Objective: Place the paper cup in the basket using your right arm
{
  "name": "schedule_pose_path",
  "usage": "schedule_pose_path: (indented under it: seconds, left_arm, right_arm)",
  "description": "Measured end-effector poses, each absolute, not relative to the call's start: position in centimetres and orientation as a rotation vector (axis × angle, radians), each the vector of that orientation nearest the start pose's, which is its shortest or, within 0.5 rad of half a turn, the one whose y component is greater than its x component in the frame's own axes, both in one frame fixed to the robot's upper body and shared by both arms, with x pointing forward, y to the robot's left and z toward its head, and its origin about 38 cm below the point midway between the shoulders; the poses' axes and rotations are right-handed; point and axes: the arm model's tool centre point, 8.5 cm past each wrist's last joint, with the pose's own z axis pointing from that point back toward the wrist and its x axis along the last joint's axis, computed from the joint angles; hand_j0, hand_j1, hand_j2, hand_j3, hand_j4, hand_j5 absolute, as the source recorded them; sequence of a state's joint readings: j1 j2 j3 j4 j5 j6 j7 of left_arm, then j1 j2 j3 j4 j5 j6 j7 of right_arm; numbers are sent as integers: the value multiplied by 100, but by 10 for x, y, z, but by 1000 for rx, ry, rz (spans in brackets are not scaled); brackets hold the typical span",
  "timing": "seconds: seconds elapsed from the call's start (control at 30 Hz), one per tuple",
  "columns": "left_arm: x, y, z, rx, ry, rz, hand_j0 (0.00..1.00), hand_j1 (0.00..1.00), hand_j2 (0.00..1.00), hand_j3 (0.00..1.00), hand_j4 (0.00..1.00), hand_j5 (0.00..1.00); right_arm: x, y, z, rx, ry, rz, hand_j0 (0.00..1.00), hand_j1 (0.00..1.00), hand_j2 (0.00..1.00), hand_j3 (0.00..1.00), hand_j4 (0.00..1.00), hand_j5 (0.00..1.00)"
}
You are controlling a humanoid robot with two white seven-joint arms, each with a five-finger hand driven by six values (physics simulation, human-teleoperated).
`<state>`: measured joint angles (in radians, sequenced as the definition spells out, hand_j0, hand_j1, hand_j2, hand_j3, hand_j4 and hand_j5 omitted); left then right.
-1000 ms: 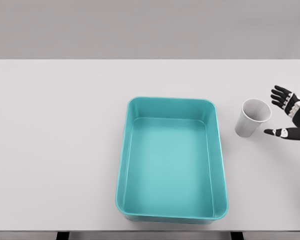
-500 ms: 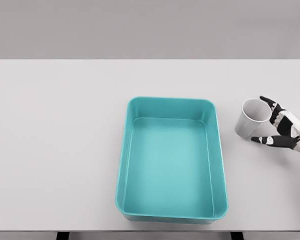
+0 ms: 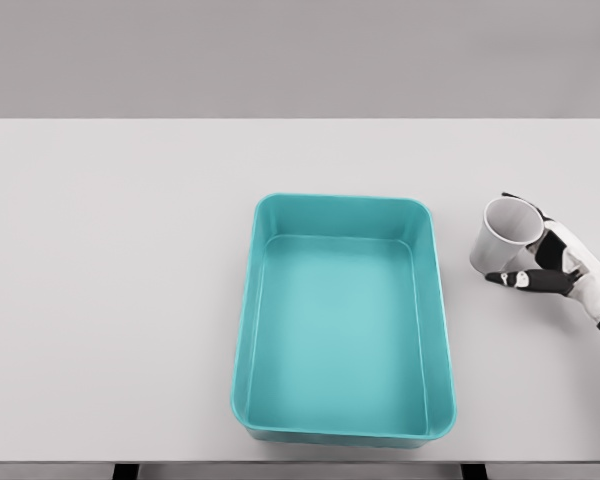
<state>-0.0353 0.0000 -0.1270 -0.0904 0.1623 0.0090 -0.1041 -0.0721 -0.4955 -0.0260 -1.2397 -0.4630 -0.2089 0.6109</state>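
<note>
White paper cup (image 3: 503,238) stands upright on the pale grey tabletop (image 3: 120,300), close to its right edge and about midway between the far and near edges. Its open mouth faces up and tilts slightly toward the camera. The right hand (image 3: 550,262) comes in from the right edge of the tabletop and sits against the cup's right side. Its fingers (image 3: 528,207) curve around the far side of the rim, and the thumb (image 3: 512,279) reaches along the near side by the cup's base, so the hand is cupped around the cup; whether the grip is fully tight cannot be told from this view. The cup rests on the tabletop, outside the basket (image 3: 342,318).

That basket, a teal rectangular tray with rounded corners, lies at the middle of the tabletop toward the near edge, its long sides running away from the camera. The cup is just beside its far right corner, apart from its wall.
</note>
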Motion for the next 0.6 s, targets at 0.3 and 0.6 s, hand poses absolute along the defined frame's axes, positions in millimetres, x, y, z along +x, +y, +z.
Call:
schedule_pose_path:
  seconds: [0.3,0.6]
  left_arm:
    - [53,259,-262,-31,-119,24,100,100,100,100,100,100]
    - [53,259,-262,-31,-119,24,100,100,100,100,100,100]
  right_arm:
    - [364,-401,66,255,-1509,434,91,91,91,91,91,91]
    - [368,-399,71,256,-1528,437,71,71,71,71,71,71]
